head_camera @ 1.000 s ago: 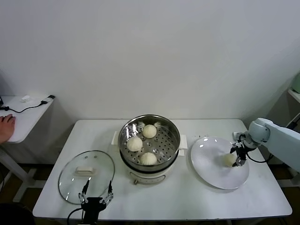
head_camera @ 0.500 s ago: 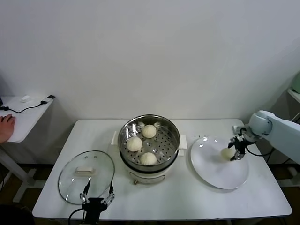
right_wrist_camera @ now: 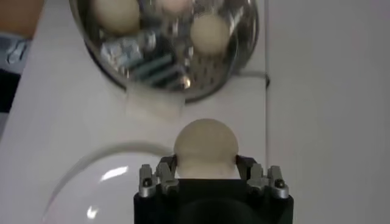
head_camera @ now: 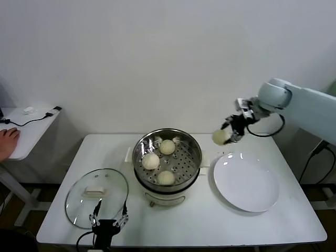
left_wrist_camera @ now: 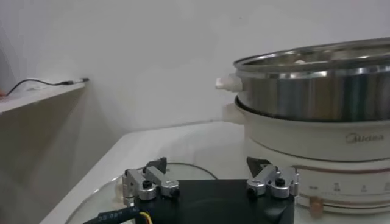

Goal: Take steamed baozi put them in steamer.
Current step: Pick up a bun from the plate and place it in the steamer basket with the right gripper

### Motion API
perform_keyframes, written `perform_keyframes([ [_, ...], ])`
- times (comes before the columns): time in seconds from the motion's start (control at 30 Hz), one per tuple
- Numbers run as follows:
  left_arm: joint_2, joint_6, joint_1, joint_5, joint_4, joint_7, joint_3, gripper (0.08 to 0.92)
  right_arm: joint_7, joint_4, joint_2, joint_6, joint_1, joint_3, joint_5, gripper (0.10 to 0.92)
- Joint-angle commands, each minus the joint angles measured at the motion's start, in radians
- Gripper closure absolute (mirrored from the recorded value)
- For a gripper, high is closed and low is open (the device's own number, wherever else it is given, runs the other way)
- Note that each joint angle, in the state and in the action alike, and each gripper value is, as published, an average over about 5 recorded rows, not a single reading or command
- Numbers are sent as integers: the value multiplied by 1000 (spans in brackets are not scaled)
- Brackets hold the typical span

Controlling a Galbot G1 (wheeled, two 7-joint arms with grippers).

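Head view shows the right gripper [head_camera: 227, 132] raised in the air above the gap between the steamer [head_camera: 167, 159] and the white plate [head_camera: 245, 181], its fingers [head_camera: 234, 137] part-closed around one steamed baozi [head_camera: 219, 137]; the bun sits between the fingertips, clear of the desk [head_camera: 273, 226] and clear of the plate below it. From the right wrist view the same bun [right_wrist_camera: 206, 146] fills the space between the two fingers [right_wrist_camera: 163, 170], touching both, with the plate's rim under the fingers and the steamer's perforated tray [right_wrist_camera: 164, 42] farther out beyond the fingertips. Three more buns [head_camera: 150, 160] lie inside the steamer on that tray, apart from one another, none of them near the right fingers. The left gripper [head_camera: 108, 215] waits low at the near edge of the desk, its fingers [left_wrist_camera: 155, 175] spread wide and holding nothing; the round glass lid [head_camera: 97, 197] lies flat on the desk under and just beyond those fingertips, and the steamer's cream-white base [left_wrist_camera: 317, 146] stands on the desk past them, off to one side.
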Motion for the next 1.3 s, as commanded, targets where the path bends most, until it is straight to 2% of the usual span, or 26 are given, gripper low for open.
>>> perform_keyframes([
  [0.03, 2, 2, -5, -7, -4, 1, -8, 177, 100, 164, 222, -102, 172, -139, 266, 372],
  [0.3, 4, 2, -5, -12, -13, 2, -17, 177, 170, 88, 275, -140, 36, -181, 166, 372],
  [0.57, 5, 1, -5, -12, -12, 3, -17, 177, 175, 19, 290, -141, -57, -173, 92, 372],
  [0.93, 8, 2, -10, -12, -12, 4, -15, 177, 188, 3, 294, -142, -104, -159, 42, 372],
  [1.13, 9, 0, -8, -11, -10, 3, -15, 177, 201, 0, 291, -121, -116, -128, 61, 371],
  [1.2, 10, 0, -6, -11, -10, 3, -15, 177, 189, -1, 286, -100, -109, -120, 66, 352],
  [1.3, 12, 1, -7, -10, -10, 4, -18, 177, 137, 3, 268, -60, -73, -111, 88, 282],
])
